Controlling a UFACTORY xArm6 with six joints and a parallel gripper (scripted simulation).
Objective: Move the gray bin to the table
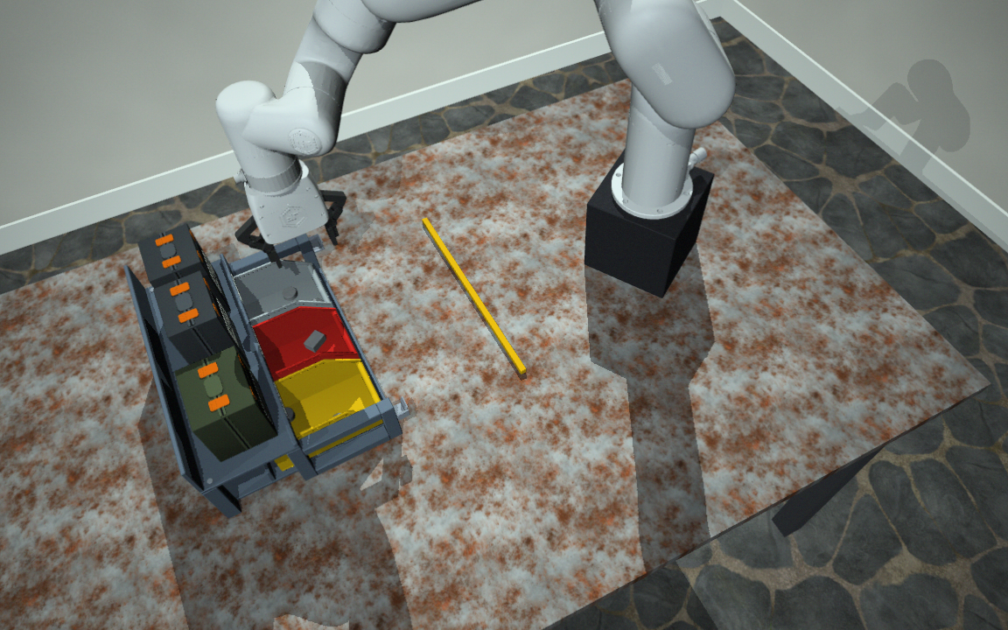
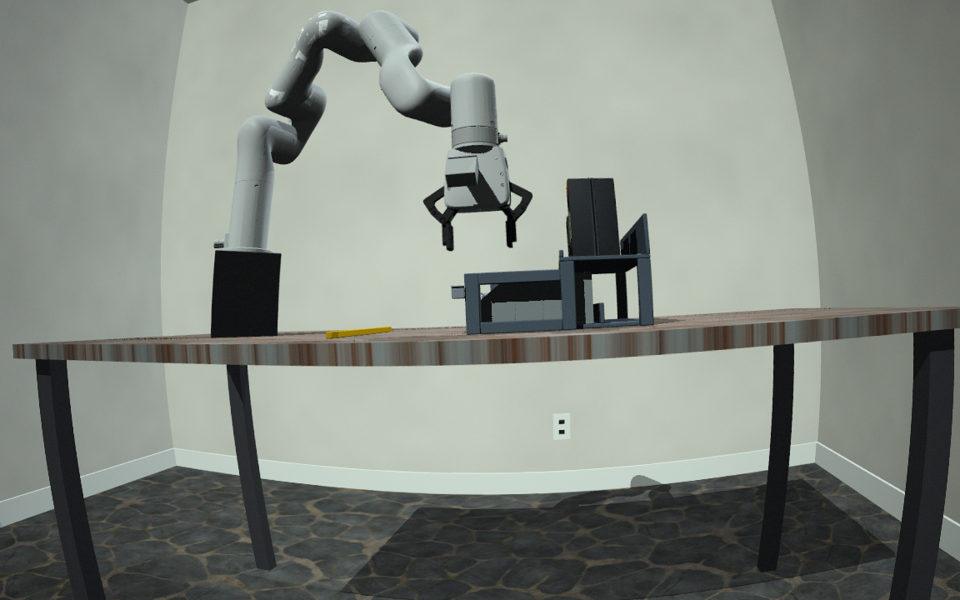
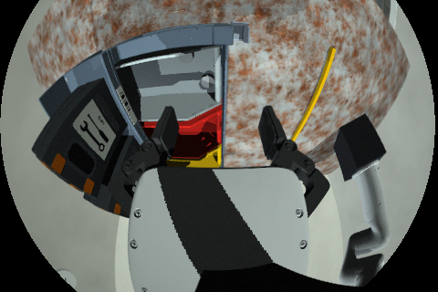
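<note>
Three bins, gray (image 1: 276, 291) (image 3: 175, 84), red (image 1: 300, 337) (image 3: 196, 139), yellow (image 1: 327, 391) (image 3: 201, 162), three cases, one seemingly green (image 1: 218, 391), one gripper (image 1: 307, 248) (image 2: 480, 246) (image 3: 218, 116), wide open, holding nothing.

My top view is moderately lit and a little dim toward the corners; a broad dark shadow of the black pedestal (image 1: 623, 242) runs down the tabletop (image 1: 555, 470) (image 2: 513, 352) (image 3: 269, 73), and another spreads below the shelf (image 1: 263, 458); a grey arm-shaped shadow falls on the wall at the upper right.

The exterior gives me a pale, evenly lit back wall (image 2: 655, 134) with darker side walls; the tabletop's front edge bows, the table legs curve, and a large shadow lies over the stone floor (image 2: 304, 522).

On the wrist feed I get strong fisheye bending, black corners and jagged shadow edges; near and far alike look sharp to me.
</note>
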